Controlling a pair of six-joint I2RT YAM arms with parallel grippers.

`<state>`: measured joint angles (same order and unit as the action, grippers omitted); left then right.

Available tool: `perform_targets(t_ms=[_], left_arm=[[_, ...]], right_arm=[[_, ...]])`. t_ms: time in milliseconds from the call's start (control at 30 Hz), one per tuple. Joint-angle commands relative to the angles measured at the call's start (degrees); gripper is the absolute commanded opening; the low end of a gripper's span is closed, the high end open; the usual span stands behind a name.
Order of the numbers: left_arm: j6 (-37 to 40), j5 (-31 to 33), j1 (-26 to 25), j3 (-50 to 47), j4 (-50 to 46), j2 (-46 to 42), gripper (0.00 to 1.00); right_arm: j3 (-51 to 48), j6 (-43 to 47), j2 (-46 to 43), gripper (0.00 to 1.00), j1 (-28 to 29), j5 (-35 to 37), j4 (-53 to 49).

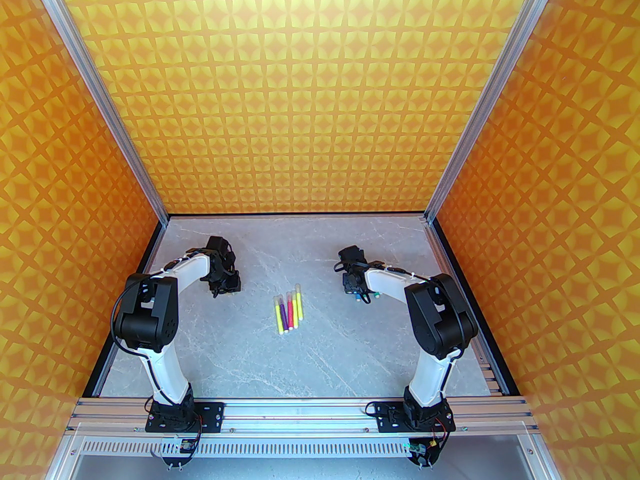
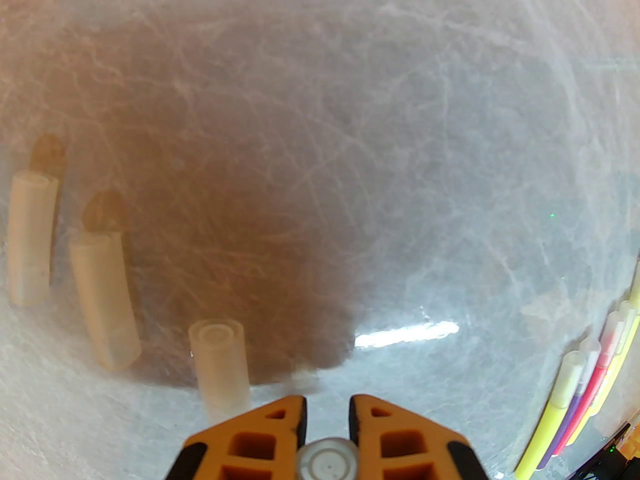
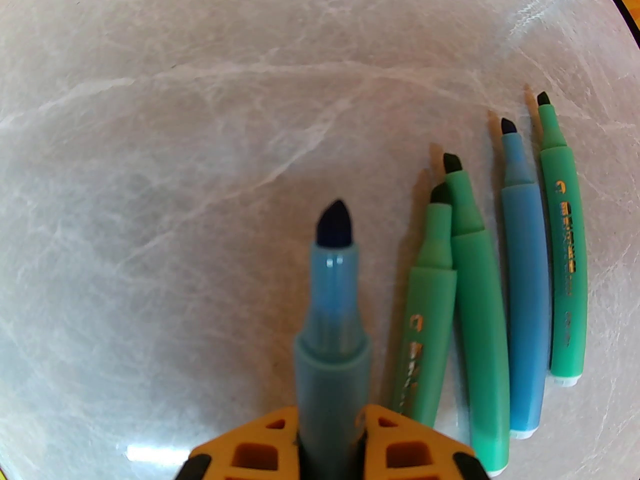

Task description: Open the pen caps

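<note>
My left gripper (image 2: 327, 408) is shut on a clear pen cap (image 2: 327, 460), seen end-on between the orange fingers, low over the table. Three more loose pen caps (image 2: 105, 298) lie on the table to its left. My right gripper (image 3: 330, 413) is shut on a blue pen (image 3: 332, 318) whose dark tip is bare and points away. Beside it on the right lie several uncapped green and blue pens (image 3: 525, 293). Several capped pens (image 1: 287, 310), yellow, purple and pink, lie side by side mid-table between the left gripper (image 1: 222, 283) and the right gripper (image 1: 352, 288).
The grey marble table (image 1: 280, 363) is walled by orange patterned panels (image 1: 300, 118) at the back and both sides. The row of capped pens (image 2: 585, 403) lies at the right edge of the left wrist view.
</note>
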<state>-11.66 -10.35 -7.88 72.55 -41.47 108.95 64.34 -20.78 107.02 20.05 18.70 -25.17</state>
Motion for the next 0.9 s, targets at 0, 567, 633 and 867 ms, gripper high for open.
perform_targets(t_ms=[0, 567, 633, 867], left_arm=[[1.19, 1.12, -0.30, 1.95, -1.39, 0.82, 0.07], [2.33, 1.11, -1.69, 2.40, -2.50, 2.24, 0.17], [2.34, 1.11, -1.63, 2.38, -2.58, 2.11, 0.18], [2.48, 1.11, -1.63, 2.03, -2.49, 1.50, 0.24]], right_arm=[[1.37, -1.02, 0.99, 0.12, -0.42, 1.32, -1.51], [1.71, -0.36, 1.17, 0.19, -0.80, 0.90, -3.00], [1.76, -0.32, 1.09, 0.20, -0.80, 0.81, -3.21], [2.09, -0.06, 0.86, 0.25, -0.84, 1.25, -3.84]])
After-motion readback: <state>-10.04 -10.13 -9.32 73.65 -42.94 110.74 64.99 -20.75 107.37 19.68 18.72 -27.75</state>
